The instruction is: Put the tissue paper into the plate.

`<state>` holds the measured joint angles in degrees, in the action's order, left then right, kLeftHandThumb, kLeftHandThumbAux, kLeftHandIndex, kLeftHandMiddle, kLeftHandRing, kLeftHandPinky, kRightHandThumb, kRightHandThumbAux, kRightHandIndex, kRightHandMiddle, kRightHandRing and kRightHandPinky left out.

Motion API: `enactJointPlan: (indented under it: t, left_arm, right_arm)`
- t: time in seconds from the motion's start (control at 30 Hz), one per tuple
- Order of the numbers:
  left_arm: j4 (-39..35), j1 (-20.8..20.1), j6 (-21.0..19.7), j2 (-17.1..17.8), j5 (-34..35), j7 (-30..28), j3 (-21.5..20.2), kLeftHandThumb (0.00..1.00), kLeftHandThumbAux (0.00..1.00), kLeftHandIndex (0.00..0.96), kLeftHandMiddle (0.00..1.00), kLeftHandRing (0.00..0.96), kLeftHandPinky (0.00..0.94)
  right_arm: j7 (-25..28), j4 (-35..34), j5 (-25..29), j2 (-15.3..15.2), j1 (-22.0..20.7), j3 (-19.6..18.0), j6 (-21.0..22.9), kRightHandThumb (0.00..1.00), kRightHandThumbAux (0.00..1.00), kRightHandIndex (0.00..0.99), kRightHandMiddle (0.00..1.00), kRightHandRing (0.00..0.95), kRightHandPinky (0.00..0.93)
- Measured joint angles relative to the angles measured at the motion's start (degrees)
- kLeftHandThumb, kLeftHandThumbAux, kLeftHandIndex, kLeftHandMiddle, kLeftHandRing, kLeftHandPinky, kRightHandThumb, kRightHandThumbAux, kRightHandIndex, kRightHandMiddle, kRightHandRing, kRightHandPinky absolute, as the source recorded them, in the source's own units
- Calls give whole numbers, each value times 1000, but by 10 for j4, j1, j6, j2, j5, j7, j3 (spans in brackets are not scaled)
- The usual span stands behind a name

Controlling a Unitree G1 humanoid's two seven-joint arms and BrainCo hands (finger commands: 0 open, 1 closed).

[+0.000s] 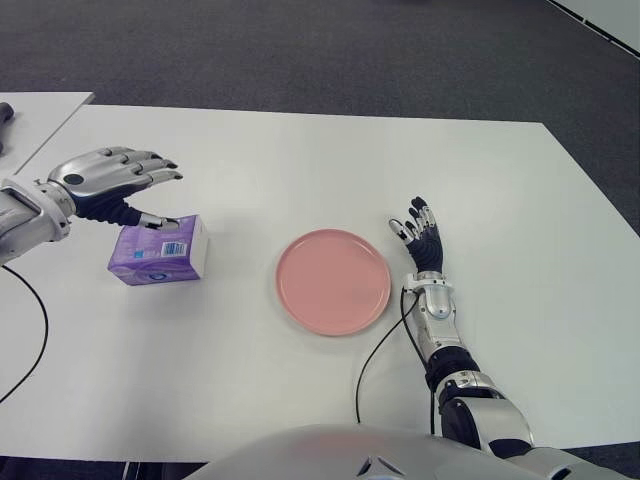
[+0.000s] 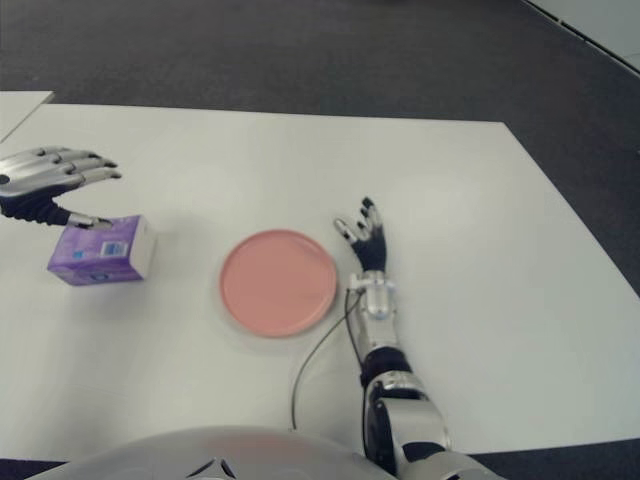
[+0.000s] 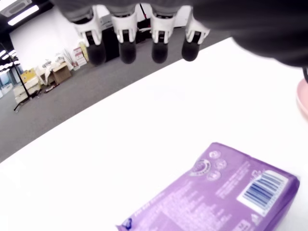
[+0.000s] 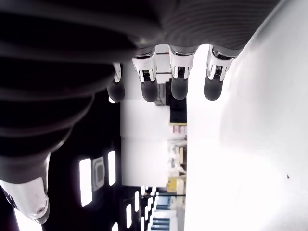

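Note:
A purple tissue pack (image 1: 160, 252) lies flat on the white table (image 1: 300, 160), left of the pink plate (image 1: 333, 281). My left hand (image 1: 125, 185) hovers over the pack's far left corner, fingers stretched out and thumb near the pack's top edge, holding nothing. In the left wrist view the pack (image 3: 221, 192) lies below the straight fingertips (image 3: 127, 50), apart from them. My right hand (image 1: 420, 235) shows just right of the plate, fingers extended and holding nothing.
A black cable (image 1: 375, 355) runs from my right wrist along the table toward the near edge. Another cable (image 1: 30, 320) loops at the left. A second table's corner (image 1: 40, 110) stands at far left. Dark carpet lies beyond the table.

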<state>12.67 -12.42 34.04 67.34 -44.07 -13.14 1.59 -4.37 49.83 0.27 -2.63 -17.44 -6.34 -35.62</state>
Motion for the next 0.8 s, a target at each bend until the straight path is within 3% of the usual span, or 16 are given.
enactJointPlan:
  t: [0.8]
  left_arm:
    - [-3,5,8,12,39,-33,18,283,102,0,0,0,0]
  right_arm:
    - [3,2,1,-4,0,-2,0,116,607,18,45,42,75]
